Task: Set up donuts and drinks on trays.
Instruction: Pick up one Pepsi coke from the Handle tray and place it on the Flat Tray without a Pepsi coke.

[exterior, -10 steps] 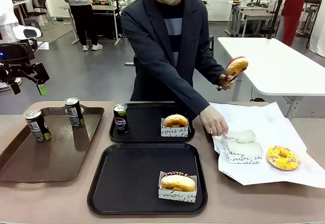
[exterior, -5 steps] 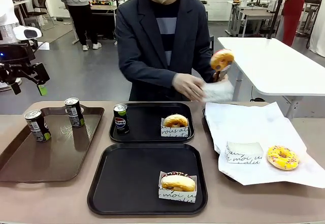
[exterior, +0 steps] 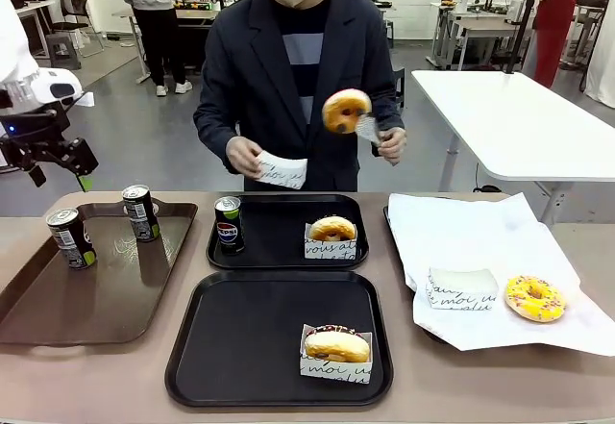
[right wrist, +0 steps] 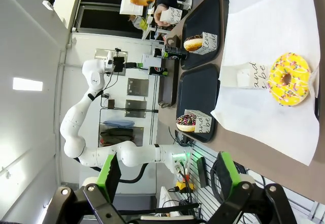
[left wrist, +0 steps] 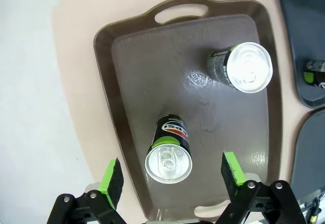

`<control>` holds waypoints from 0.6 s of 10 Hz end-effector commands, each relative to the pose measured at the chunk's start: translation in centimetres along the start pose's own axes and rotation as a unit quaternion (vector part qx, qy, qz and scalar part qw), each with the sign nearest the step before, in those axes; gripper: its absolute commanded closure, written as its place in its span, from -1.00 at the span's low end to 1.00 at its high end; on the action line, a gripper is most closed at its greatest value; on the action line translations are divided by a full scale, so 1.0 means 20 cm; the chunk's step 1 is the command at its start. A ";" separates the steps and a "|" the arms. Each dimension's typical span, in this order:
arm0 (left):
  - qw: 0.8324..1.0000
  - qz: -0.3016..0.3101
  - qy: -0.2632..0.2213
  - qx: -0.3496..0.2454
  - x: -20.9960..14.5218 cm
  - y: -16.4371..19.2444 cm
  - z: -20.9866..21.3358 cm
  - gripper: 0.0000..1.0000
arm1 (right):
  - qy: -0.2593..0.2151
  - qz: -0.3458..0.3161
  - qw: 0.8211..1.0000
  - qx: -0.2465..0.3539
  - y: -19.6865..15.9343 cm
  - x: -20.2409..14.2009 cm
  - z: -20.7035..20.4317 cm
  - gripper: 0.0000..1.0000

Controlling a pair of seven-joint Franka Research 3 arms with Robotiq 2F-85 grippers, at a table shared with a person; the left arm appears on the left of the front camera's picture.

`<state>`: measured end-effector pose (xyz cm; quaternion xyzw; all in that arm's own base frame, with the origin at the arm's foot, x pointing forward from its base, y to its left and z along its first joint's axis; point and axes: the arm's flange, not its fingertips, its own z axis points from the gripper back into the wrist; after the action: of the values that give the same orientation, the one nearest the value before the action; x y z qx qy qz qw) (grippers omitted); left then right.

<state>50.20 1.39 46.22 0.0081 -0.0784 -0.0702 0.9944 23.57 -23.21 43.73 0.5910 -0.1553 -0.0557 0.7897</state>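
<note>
— What does the front camera give you?
— My left claw (exterior: 61, 174) hangs in the air beyond the counter's (exterior: 125, 376) left end, above the long brown plastic tray (exterior: 29, 299). That tray carries a nearer slim dark can (exterior: 70, 237) and a farther slim dark can (exterior: 140, 212), both upright. Across from me a person's hand (exterior: 392, 143) holds metal tongs (exterior: 369, 130) gripping a golden-brown ring donut (exterior: 346, 112) in the air. The other hand (exterior: 240, 158) holds a white paper sleeve (exterior: 284, 170). The far black square tray (exterior: 279, 256) holds the black Pepsi can (exterior: 229, 224) and a sleeved golden donut (exterior: 332, 228). The near black square tray (exterior: 240, 347) holds a sleeved chocolate donut with sprinkles (exterior: 334, 345). A yellow sprinkled donut (exterior: 534, 298) lies on the white paper sheet (exterior: 480, 232), just beside an empty sleeve (exterior: 461, 287).
— And your left wrist?
— That claw is released, green pads wide apart. The nearer can's silver top shows between them, lower down and untouched. The farther can stands nearer the black trays.
— Right wrist?
— My right claw (right wrist: 167, 173) is released too, nothing between its pads. The picture is rolled sideways: the yellow donut on its sheet lies nearest to me, both black trays beyond
</note>
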 end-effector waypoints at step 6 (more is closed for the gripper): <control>0.999 0.044 0.016 0.013 -0.17 0.04 -0.17 -1.00 | -0.006 0.010 1.000 0.012 0.01 0.01 0.00 -1.00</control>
<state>47.98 2.52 42.81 0.0119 -0.0526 -0.0407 0.9977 23.56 -23.21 43.73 0.5910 -0.1553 -0.0557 0.7896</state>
